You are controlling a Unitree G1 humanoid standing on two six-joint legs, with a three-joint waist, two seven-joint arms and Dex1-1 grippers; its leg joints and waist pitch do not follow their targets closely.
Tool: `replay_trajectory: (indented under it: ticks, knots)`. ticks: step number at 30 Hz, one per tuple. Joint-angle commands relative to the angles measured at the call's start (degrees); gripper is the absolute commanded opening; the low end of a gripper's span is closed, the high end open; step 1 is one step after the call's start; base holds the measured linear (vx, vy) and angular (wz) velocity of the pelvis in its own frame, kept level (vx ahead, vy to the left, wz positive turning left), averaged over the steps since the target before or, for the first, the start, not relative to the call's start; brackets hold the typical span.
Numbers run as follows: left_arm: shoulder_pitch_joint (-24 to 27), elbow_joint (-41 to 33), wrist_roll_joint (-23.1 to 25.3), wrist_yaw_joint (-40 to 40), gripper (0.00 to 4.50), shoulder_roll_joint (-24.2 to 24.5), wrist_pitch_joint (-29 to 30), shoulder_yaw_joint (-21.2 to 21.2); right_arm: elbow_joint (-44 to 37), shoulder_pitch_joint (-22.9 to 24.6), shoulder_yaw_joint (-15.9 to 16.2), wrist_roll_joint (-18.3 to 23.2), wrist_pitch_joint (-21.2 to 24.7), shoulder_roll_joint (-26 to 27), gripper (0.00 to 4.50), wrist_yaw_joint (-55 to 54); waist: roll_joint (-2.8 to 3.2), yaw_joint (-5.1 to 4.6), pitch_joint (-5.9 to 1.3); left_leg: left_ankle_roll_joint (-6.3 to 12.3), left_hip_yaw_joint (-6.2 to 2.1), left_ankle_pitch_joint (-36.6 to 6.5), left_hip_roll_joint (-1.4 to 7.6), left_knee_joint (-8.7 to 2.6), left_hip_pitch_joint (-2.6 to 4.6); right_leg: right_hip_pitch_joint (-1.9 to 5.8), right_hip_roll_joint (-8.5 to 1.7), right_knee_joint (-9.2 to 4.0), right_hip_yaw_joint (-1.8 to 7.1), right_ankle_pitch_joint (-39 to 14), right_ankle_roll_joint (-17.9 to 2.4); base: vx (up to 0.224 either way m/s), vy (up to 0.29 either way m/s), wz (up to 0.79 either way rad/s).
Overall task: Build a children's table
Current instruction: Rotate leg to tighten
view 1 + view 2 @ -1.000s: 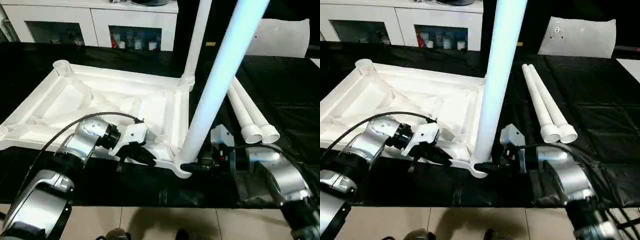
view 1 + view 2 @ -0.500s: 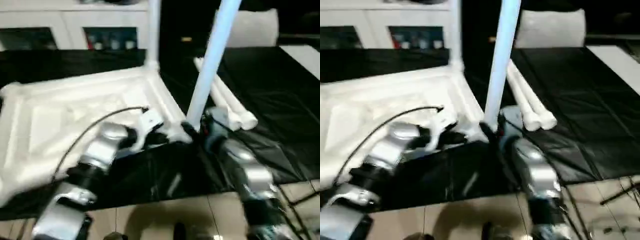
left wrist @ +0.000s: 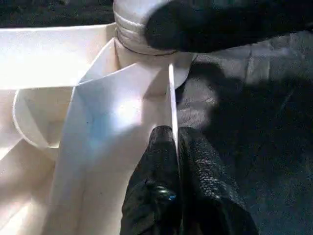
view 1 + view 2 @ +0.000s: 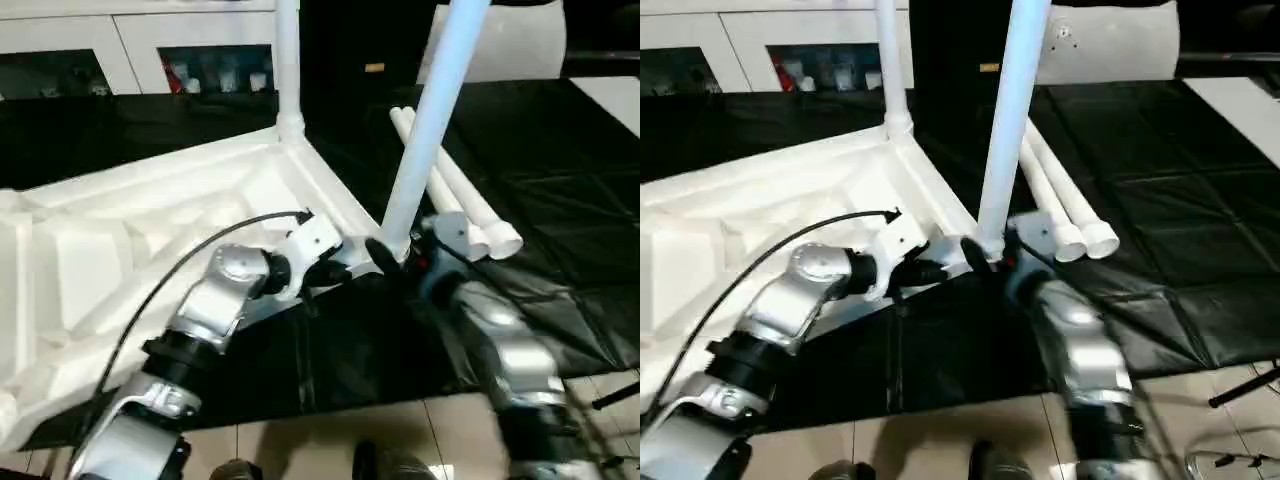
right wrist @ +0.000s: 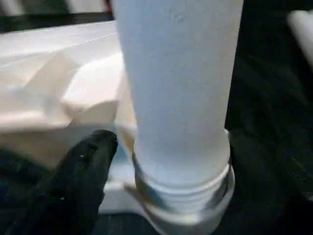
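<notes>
left jaws [image 3: 173, 147] clamped on table top's thin rim [image 3: 172, 98], beside corner socket | right jaws [image 4: 392, 252] at base of upright leg [image 4: 425, 130] in that socket [image 5: 183, 205]; grip state cannot tell | table top [image 4: 150, 240] upside down on black tabletop [image 4: 560, 150] | second leg [image 4: 288, 60] upright at far corner | two legs [image 4: 460, 195] lying beside

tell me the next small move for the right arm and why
Probably keep twisting the near leg into its corner socket: threads still show above the socket rim, so it isn't fully seated. The left gripper pinches the tabletop edge, bracing it, and the right gripper is at the leg's base.
</notes>
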Motion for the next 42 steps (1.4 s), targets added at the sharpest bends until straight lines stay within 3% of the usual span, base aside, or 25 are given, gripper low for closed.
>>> replay_trajectory:
  ticks: [1, 3, 4, 6, 9, 10, 12, 13, 15, 18, 24, 25, 33, 35, 42]
  knots:
    - [0.0, -0.6, -0.6, -3.1, 0.00, 1.8, -4.3, -0.6, -2.0, 1.0, 2.5, 2.6, -0.3, -1.9, 4.32, 7.2, -0.67, 0.32, -5.00, 6.62, 0.17, -5.9, 1.65, -4.14, -0.36, 3.15, -3.43, -2.43, 3.97, -15.0, -11.2, 0.069, -0.006, 0.05]
    - [0.4, 0.6, -1.3, -6.5, 0.00, 4.1, -7.7, -0.9, -2.9, 1.3, 2.1, 3.7, -1.0, -5.4, 4.42, 12.0, -0.92, 0.57, -5.35, 8.39, 0.32, -3.0, 1.23, -3.68, -0.86, 3.57, -3.28, -1.48, 4.58, -11.3, -12.7, 0.067, -0.023, 0.03]
    - [0.7, 1.7, -2.0, -10.8, 0.00, 6.4, -11.8, -1.6, -3.3, 1.3, 2.2, 4.6, -1.4, -8.8, 4.42, 17.0, -0.80, 0.89, -5.84, 10.21, 0.39, 0.9, 1.02, -3.23, -1.08, 3.78, -3.18, -0.64, 4.69, -6.5, -13.7, 0.064, -0.026, 0.00]
    - [0.5, 2.8, -2.1, -13.0, 0.00, 7.5, -13.4, -2.2, -3.0, 1.1, 2.7, 4.7, -2.0, -10.7, 4.42, 19.8, -0.93, 1.13, -6.05, 13.07, 0.55, 5.5, 1.03, -2.66, -1.08, 3.36, -3.10, 0.33, 4.86, -0.2, -15.3, 0.026, -0.014, -0.01]
    - [0.2, 3.6, -3.4, -17.2, 0.00, 8.8, -14.7, -2.4, -2.3, 0.5, 3.8, 4.2, -3.0, -13.1, 4.42, 23.1, -1.33, 1.65, -6.04, 14.74, 0.87, 6.3, 1.17, -2.51, -1.03, 3.04, -3.04, 0.60, 4.86, 0.0, -16.2, 0.000, 0.000, 0.00]
    - [-0.4, 3.8, -5.3, -21.7, 0.00, 9.3, -14.4, -2.5, -0.8, -0.5, 5.5, 3.1, -5.0, -15.4, 4.42, 26.6, -1.34, 1.83, -5.97, 14.52, 0.91, 5.4, 1.16, -2.51, -1.00, 3.04, -3.13, 0.41, 4.80, -1.6, -16.0, 0.000, 0.000, 0.00]
    - [-1.0, 4.3, -5.6, -23.5, 0.00, 9.6, -15.0, -2.9, 0.0, -1.1, 6.2, 2.9, -5.8, -16.2, 4.42, 28.4, -1.40, 2.09, -5.55, 12.60, 1.10, 1.6, 1.25, -2.70, -0.92, 2.88, -3.15, -0.31, 4.82, -8.5, -14.9, 0.000, 0.000, 0.00]
    - [-1.4, 5.0, -5.5, -24.8, 0.00, 10.0, -15.9, -3.6, 0.5, -1.6, 6.6, 2.8, -6.4, -16.6, 4.42, 29.7, -1.41, 2.45, -5.31, 10.27, 1.14, -2.0, 1.38, -2.89, -0.77, 2.73, -3.19, -0.97, 4.80, -14.9, -13.2, 0.000, 0.000, 0.00]
    - [-2.0, 6.2, -5.7, -26.9, 0.00, 10.3, -17.3, -4.2, 1.3, -2.3, 7.4, 2.8, -7.4, -17.4, 4.42, 31.8, -1.34, 2.89, -5.16, 8.08, 1.24, -4.7, 1.50, -3.08, -0.22, 2.36, -3.10, -1.57, 4.88, -19.6, -11.6, 0.000, 0.000, 0.00]
    - [-3.4, 9.0, -6.3, -29.7, 0.00, 10.1, -20.0, -4.8, 3.6, -4.1, 8.6, 3.2, -7.8, -18.5, 4.42, 35.6, -1.46, 3.40, -5.43, 6.98, 1.46, -5.2, 1.61, -3.20, 0.05, 2.32, -2.98, -1.32, 5.10, -18.1, -11.6, 0.000, 0.000, 0.00]
    - [-4.7, 10.7, -6.6, -32.2, 0.00, 9.8, -21.5, -5.0, 5.9, -5.6, 10.5, 3.5, -8.6, -20.0, 3.76, 40.0, -1.69, 3.88, -5.64, 6.07, 1.59, -6.1, 1.58, -3.28, -0.49, 2.68, -2.90, -1.08, 5.15, -17.9, -11.0, 0.000, 0.000, 0.00]
    - [-4.9, 10.8, -6.6, -32.9, 0.00, 9.9, -21.6, -5.4, 6.7, -6.0, 11.1, 2.9, -9.0, -20.3, 3.76, 40.8, -1.91, 3.95, -5.77, 6.07, 1.65, -5.7, 1.57, -3.24, -0.46, 2.70, -2.86, -1.04, 5.16, -17.4, -11.1, 0.000, 0.000, 0.00]
    - [-6.1, 13.5, -6.3, -34.4, 0.00, 9.9, -24.2, -5.7, 8.6, -7.2, 12.0, 2.7, -10.5, -20.5, 3.20, 42.8, -1.94, 4.66, -6.10, 6.98, 1.76, -2.9, 1.63, -2.93, -0.71, 2.64, -2.80, -0.67, 5.06, -15.2, -11.2, 0.000, 0.000, 0.00]
    - [-6.4, 14.1, -6.1, -34.4, 0.00, 9.9, -24.7, -5.6, 8.6, -7.2, 12.1, 2.9, -10.5, -20.6, 2.90, 43.3, -2.06, 4.69, -6.12, 7.16, 1.75, -2.6, 1.65, -2.93, -0.81, 2.70, -2.78, -0.55, 5.01, -14.5, -11.5, 0.000, 0.000, 0.00]
    - [-6.3, 14.2, -7.0, -33.8, 0.00, 9.6, -23.7, -4.7, 8.0, -6.5, 12.3, 3.8, -10.0, -20.0, 2.75, 43.4, -1.91, 4.81, -6.13, 6.87, 1.76, -2.8, 1.59, -2.90, -0.82, 2.74, -2.83, -0.69, 4.96, -15.5, -11.1, 0.000, 0.000, 0.00]
